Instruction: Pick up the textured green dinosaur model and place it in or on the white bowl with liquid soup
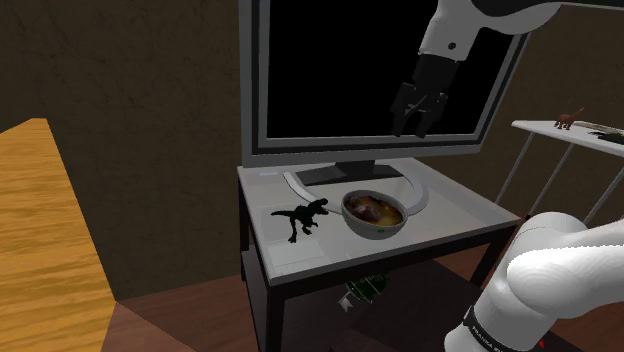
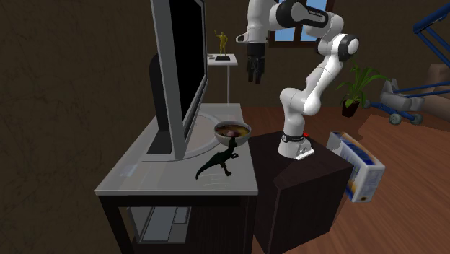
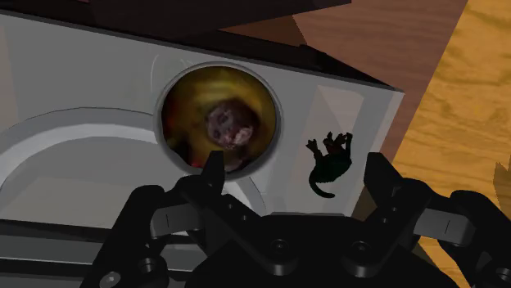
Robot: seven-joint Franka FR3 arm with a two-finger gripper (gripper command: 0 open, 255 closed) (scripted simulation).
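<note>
A dark green dinosaur model (image 1: 300, 218) stands on the grey table (image 1: 452, 216), just off the shoulder view's left of a white bowl (image 1: 376, 229) filled with yellow-brown soup. My gripper (image 1: 411, 128) hangs high above the bowl in front of the monitor, open and empty. In the second exterior view the dinosaur (image 2: 218, 162) is near the table's front edge, the bowl (image 2: 232, 141) behind it, and the gripper (image 2: 254, 74) well above both. The wrist view looks down past the open gripper (image 3: 297, 176) on the bowl (image 3: 277, 123) and the dinosaur (image 3: 330, 164) beside it.
A large black monitor (image 1: 370, 80) on a curved foot takes the back of the table. A wooden surface (image 1: 40, 240) lies at the shoulder view's left, a white shelf with a small brown figure (image 1: 568, 120) at its right. The robot's stand (image 2: 303, 180) adjoins the table.
</note>
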